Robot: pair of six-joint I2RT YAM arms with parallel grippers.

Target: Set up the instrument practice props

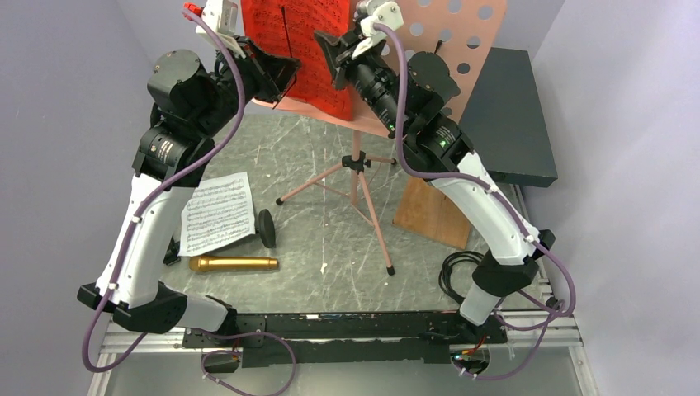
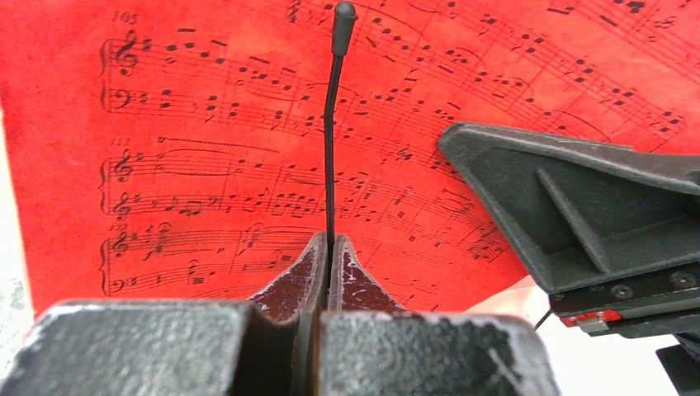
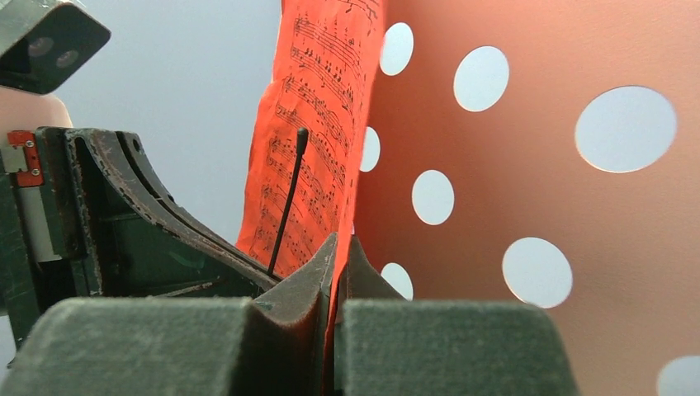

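Note:
The pink perforated music stand [image 1: 475, 49] stands on tripod legs [image 1: 370, 210] at the back. A red music sheet [image 1: 301, 49] rests on its desk. My left gripper [image 1: 285, 78] is at the sheet's lower left, shut on the stand's thin black page-holder wire [image 2: 328, 148], which lies over the red sheet [image 2: 206, 124]. My right gripper [image 1: 332, 62] is shut on the red sheet's [image 3: 322, 107] right edge, in front of the pink desk [image 3: 512, 165]. A white music sheet [image 1: 216, 213], the gold microphone [image 1: 234, 264] and the small black mic stand [image 1: 266, 228] lie on the table at left.
A dark teal box [image 1: 512, 115] sits on a wooden board [image 1: 433, 213] at the right back. A black cable coil [image 1: 458, 272] lies near the right arm's base. Grey walls close in on both sides.

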